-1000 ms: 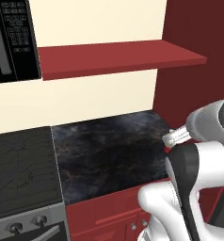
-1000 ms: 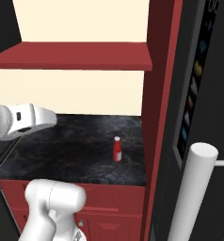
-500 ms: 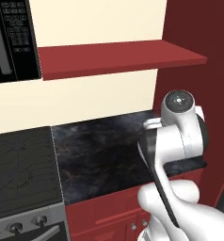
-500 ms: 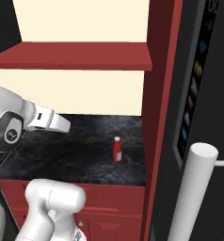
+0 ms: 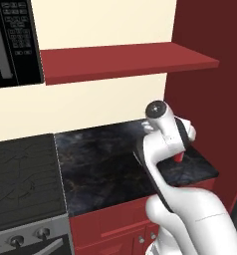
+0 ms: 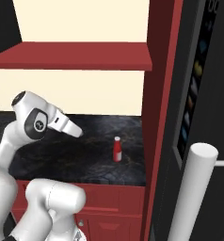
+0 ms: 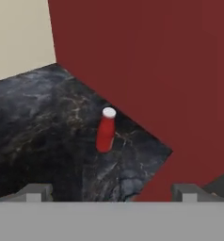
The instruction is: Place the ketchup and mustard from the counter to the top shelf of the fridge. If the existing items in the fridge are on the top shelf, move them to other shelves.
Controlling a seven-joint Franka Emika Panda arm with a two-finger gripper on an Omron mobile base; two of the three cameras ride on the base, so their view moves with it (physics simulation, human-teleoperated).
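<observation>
Since the earlier frames, the arm has swung forward and across the counter [image 6: 85, 155]: a second ago its head sat low at the edge of both base views, and it now reaches out above the dark marbled surface toward the counter's right end. Scenery has not shifted between frames, so the base appears stationary.

Ketchup bottle [image 7: 106, 130]: red with a white cap, upright on the counter, close to the dark red side panel [image 7: 147, 61] at the counter's right end. In the right base view the bottle [image 6: 116, 149] stands alone, well apart from the arm's white wrist. In the left base view only a sliver of red [image 5: 178, 158] shows behind the arm; it is probably the same bottle, though too much is hidden to be sure.

Gripper [image 7: 111, 192]: jaws spread wide, one finger tip [image 7: 35, 192] at each side of the hand view's lower edge, nothing between them. The bottle lies ahead of the gripper, roughly centred between the tips, not touched.

Surroundings: a red shelf [image 5: 125, 60] runs above the counter, a black microwave [image 5: 13, 42] hangs at upper left, and a stove [image 5: 23, 184] adjoins the counter's left side.
</observation>
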